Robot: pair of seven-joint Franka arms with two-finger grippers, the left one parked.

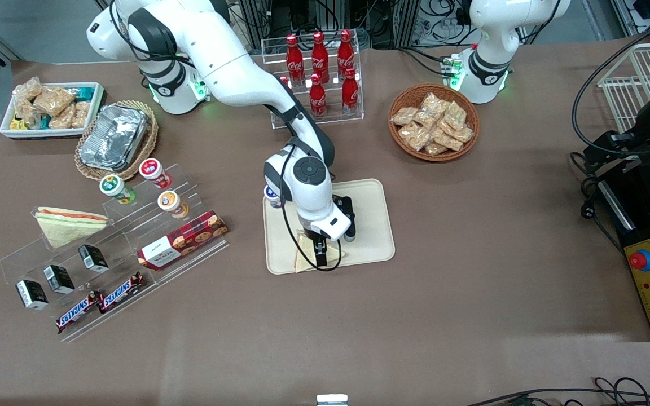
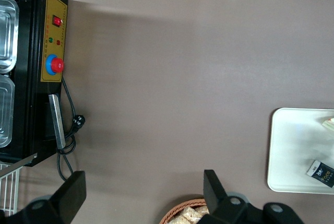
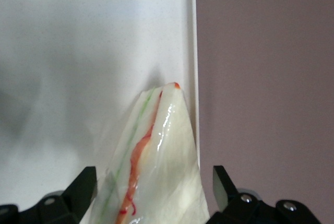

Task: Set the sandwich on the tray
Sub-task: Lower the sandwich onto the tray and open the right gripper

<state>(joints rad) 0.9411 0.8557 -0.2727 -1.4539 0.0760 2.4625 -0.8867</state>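
**Currently on the tray: sandwich at the rim, gripper released**

Item: sandwich (image 1: pixel 304 256), a clear-wrapped pale wedge with a thin red filling line along its cut side.
Location: lying flat on the tray (image 1: pixel 371 225), at the tray's edge nearest the front camera. The wrist view shows its tip (image 3: pixel 169 89) just beside the rim, and in the front view one corner appears to reach onto the rim.

Tool: gripper (image 1: pixel 320 256), low over the tray and directly above the wedge. Its fingers (image 3: pixel 86 182) are spread to either side of the wrap and nothing is clamped. In the wrist view the wrap runs right up to both fingers.

Status, judged: placement looks done, with only the retreat left.

Hazards:
- Glossy wrap could cling to or catch on a finger as the arm lifts. This would drag the wedge toward the rim.
- Any sideways drift during the lift could nudge the wedge. With so little margin, it could tip over the low rim onto the brown table (image 1: pixel 471 282).
- Closing again would crush the soft bread.

Also listed: second sandwich (image 1: pixel 71 223), resting on the clear display stand (image 1: pixel 133 242) toward the working arm's end of the table, untouched.
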